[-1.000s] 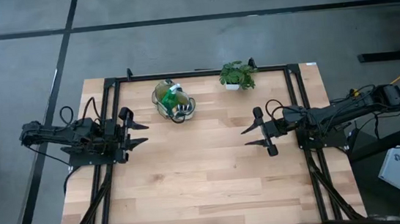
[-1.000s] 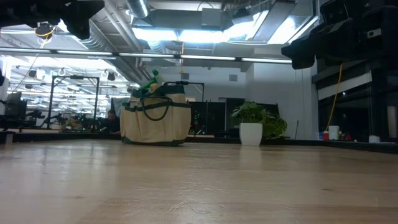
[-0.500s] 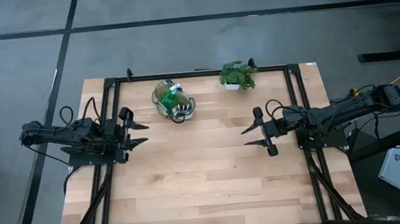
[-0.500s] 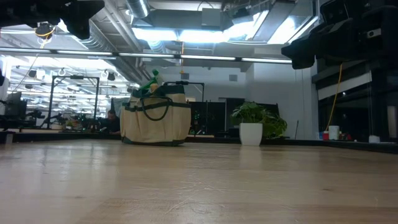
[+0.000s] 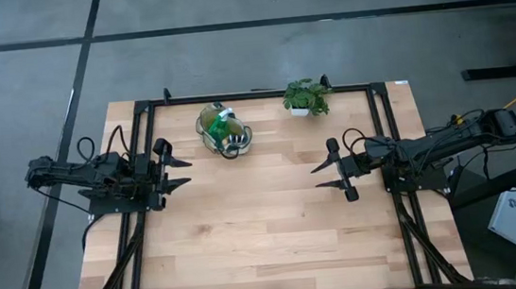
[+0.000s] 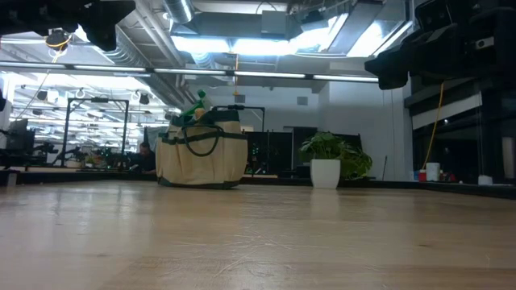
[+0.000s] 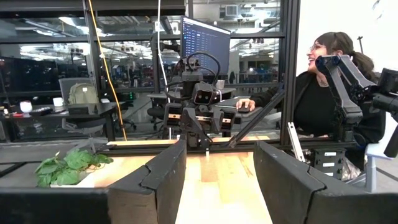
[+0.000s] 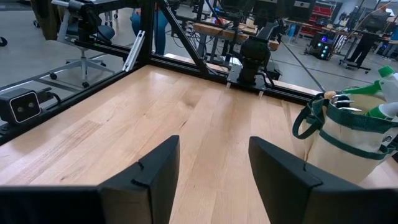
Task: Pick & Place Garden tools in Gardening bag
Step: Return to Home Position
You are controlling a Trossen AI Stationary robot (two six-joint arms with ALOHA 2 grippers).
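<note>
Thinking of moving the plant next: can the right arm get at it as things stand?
Probably yes. The right gripper hangs open above the table, and nothing lies between it and the plant; the gardening bag stands off to the side.

Right wrist view cuts off the gardening bag (image 8: pixel 349 148).

Far-edge obstacles, seemingly: gardening bag (image 5: pixel 223 131), plant (image 5: pixel 307 96)

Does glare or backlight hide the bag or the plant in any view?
No. Low view: ceiling lights glare above and behind the gardening bag and plant, yet both read clearly. High view: table evenly lit, left gripper and right gripper plain against it. Right wrist view: the gardening bag is well lit.
</note>
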